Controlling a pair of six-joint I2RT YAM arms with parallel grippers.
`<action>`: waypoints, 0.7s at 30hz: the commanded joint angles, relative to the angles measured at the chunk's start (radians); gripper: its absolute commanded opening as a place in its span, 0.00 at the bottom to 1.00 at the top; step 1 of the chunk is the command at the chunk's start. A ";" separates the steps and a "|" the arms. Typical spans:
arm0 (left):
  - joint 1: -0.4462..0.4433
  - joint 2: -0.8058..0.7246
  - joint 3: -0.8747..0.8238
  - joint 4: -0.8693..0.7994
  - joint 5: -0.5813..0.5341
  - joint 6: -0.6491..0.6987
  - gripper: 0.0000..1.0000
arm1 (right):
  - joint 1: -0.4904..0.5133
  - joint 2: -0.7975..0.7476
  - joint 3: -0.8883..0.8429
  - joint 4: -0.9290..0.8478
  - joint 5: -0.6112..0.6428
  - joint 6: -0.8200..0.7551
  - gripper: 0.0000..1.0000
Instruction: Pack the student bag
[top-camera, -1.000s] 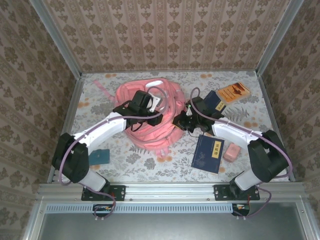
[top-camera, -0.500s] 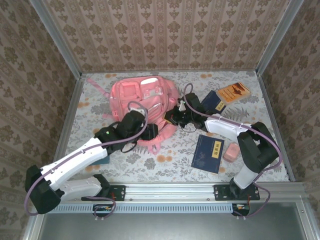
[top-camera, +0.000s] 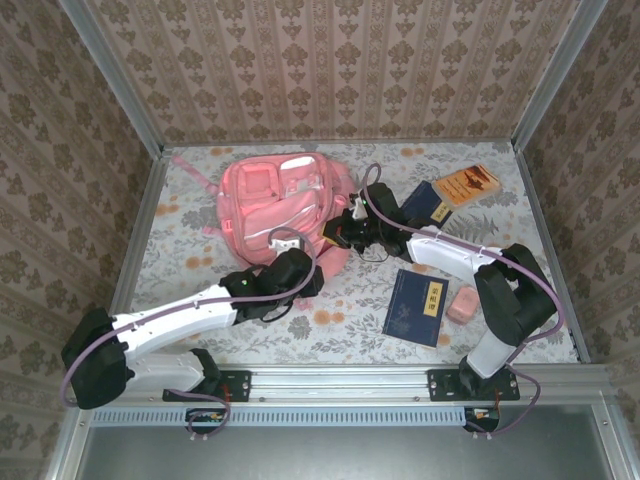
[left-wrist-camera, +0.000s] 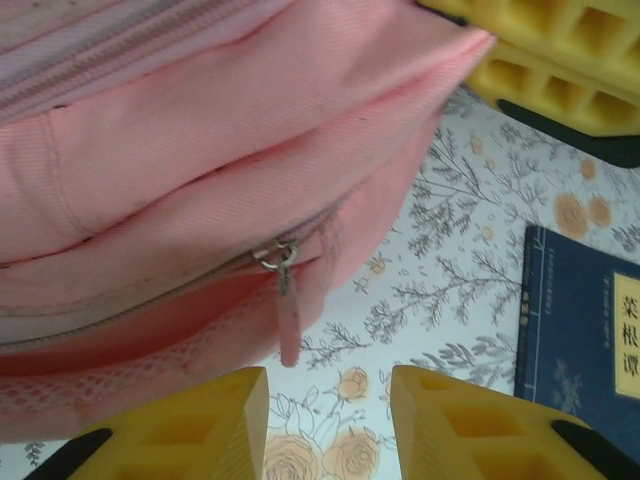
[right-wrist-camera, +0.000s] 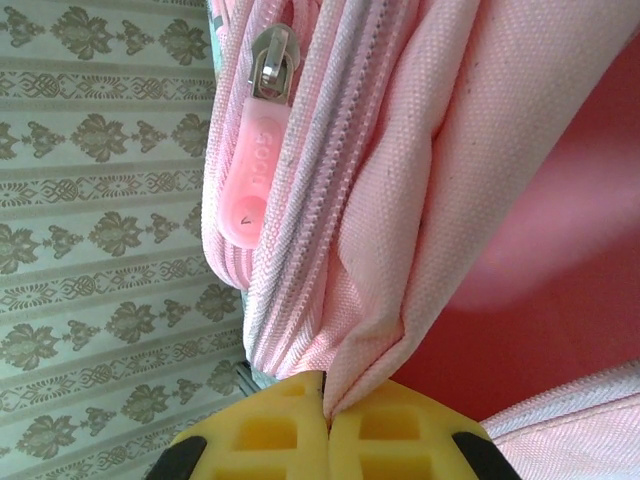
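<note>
- Student bag (top-camera: 285, 205): near edge covered by the left arm (top-camera: 190, 312) in the top view; cut by the top and left edges in the left wrist view.
- Left hand (left-wrist-camera: 325, 425): fingers cut by the bottom edge; too dark to make out from above.
- Right hand (right-wrist-camera: 326, 430): fingers cut by the bottom edge.
- Dark blue book (left-wrist-camera: 585, 350): cut by the right edge.
- Second dark blue book (top-camera: 432, 204): near corner under the right arm (top-camera: 450, 250).
- Orange book (top-camera: 467, 184): lettering too small to read.
- Small pink item (top-camera: 463, 304): too small to identify.
- Zipper pull (right-wrist-camera: 250, 190): raised lettering unclear.

The student bag (top-camera: 268, 205) shifted slightly; left pincer (left-wrist-camera: 328, 405) drew back.
</note>
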 joint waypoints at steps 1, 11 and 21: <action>-0.005 0.019 -0.022 0.049 -0.061 -0.043 0.37 | 0.010 -0.007 0.051 0.021 -0.080 0.014 0.05; 0.000 0.105 -0.002 0.090 -0.096 -0.022 0.29 | 0.012 -0.022 0.025 0.038 -0.119 0.024 0.04; 0.011 0.123 0.037 0.062 -0.132 0.003 0.12 | 0.012 -0.036 0.020 -0.006 -0.100 -0.005 0.04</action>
